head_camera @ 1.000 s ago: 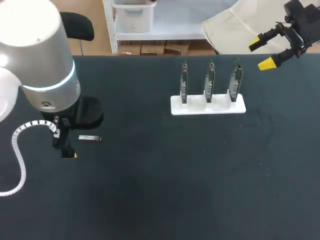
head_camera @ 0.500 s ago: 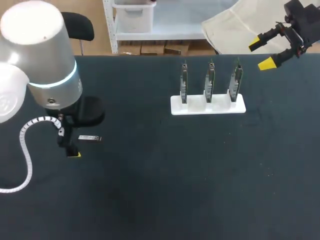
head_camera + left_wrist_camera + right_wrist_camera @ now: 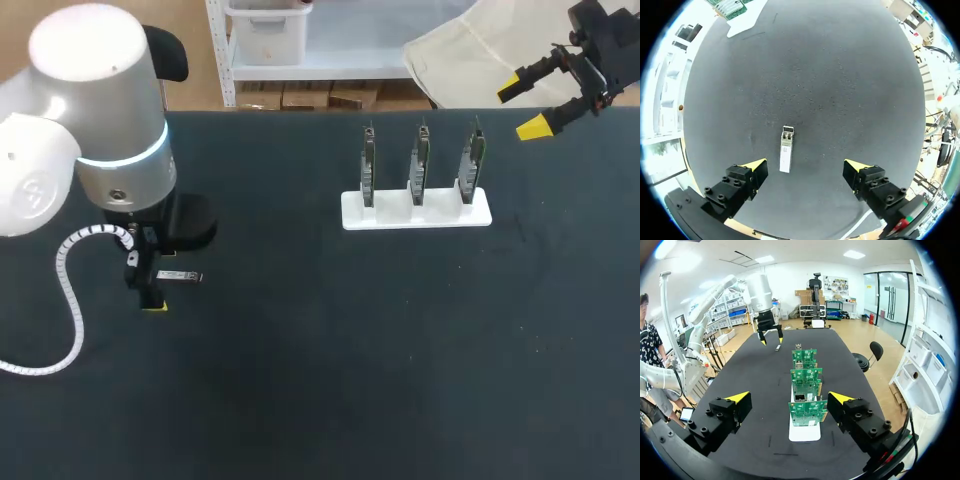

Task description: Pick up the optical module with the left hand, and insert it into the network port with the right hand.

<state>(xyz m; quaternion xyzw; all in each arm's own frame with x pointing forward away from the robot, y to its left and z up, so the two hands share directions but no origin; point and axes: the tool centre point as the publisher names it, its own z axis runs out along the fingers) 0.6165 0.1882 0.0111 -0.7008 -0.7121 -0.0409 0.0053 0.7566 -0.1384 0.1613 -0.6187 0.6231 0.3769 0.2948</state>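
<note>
Because the dark surface (image 3: 400, 380) takes up nearly all there is to look at, the few things on it stand out plainly: the left arm (image 3: 105, 150) bulks over the left side, bent down with its wrist pointing at the surface, and well across from it, toward the far side, a white stand (image 3: 416, 212) holds three green boards (image 3: 418, 165) upright in a row, where the port for this job should sit, though I cannot pick it out from here. Beyond the stand, at the far right corner, the right claw (image 3: 522, 106) hangs with its yellow-tipped fingers spread wide and nothing between them, looking down the row of boards end-on. The left claw (image 3: 804, 165) is likewise wide and empty, poised over the optical module (image 3: 785, 155), which lies flat on the surface, touching neither finger. What the pick-up turns on, to my eye, is this: the module lies between the two fingers and reaches ahead of them, its long axis pointing away from the wrist, so the fingers would close across its narrow sides; but it sits off-centre, just beside one finger and well apart from the other. The left arm is much the nearer, the right being far off past the stand, so I'd judge the grasp not yet made, and a small sideways shift wanted before descending
</note>
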